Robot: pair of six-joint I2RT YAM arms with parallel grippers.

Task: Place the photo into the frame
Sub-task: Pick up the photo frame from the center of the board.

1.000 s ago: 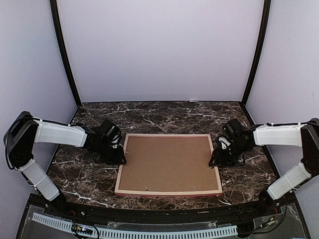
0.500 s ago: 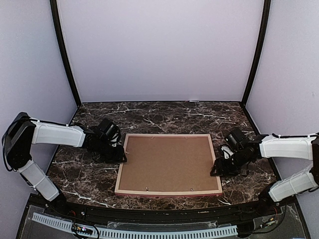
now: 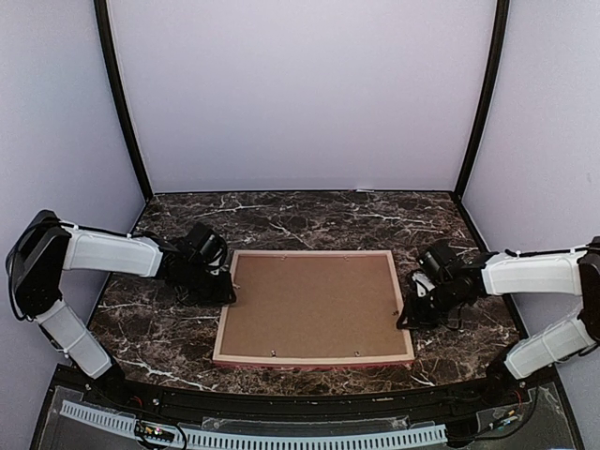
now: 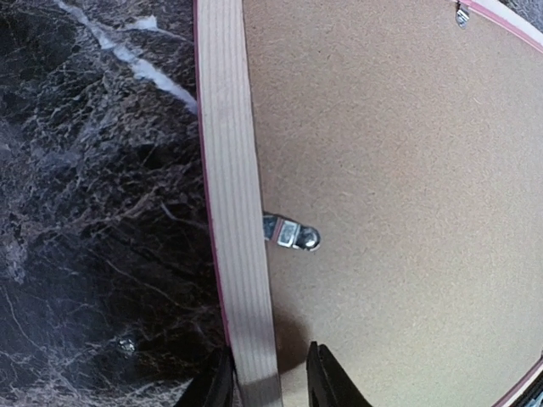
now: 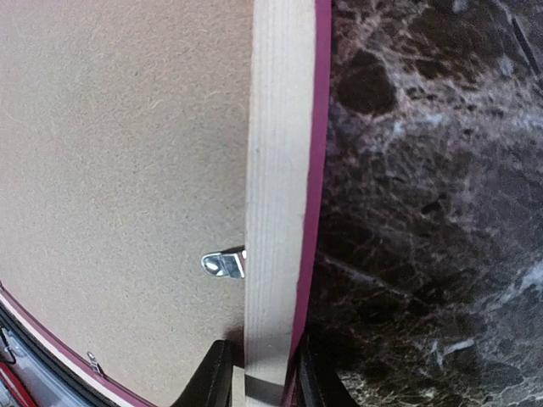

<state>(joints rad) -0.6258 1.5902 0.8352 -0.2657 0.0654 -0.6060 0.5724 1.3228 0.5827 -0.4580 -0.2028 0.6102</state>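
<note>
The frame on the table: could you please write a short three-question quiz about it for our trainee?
1. True or false: the frame lies pink front up.
2. Which rail does the right tool straddle? A near, B right, C far.
3. What holds the backing board beside the left tool?
Key: 1 false; 2 B; 3 a metal clip.

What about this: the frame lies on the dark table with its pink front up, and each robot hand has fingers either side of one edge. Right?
Not quite: the frame lies back up, not pink front up. The top external view shows pale wood around the brown backing board. It is on the dark table, with the left gripper and right gripper each straddling one edge.
</note>
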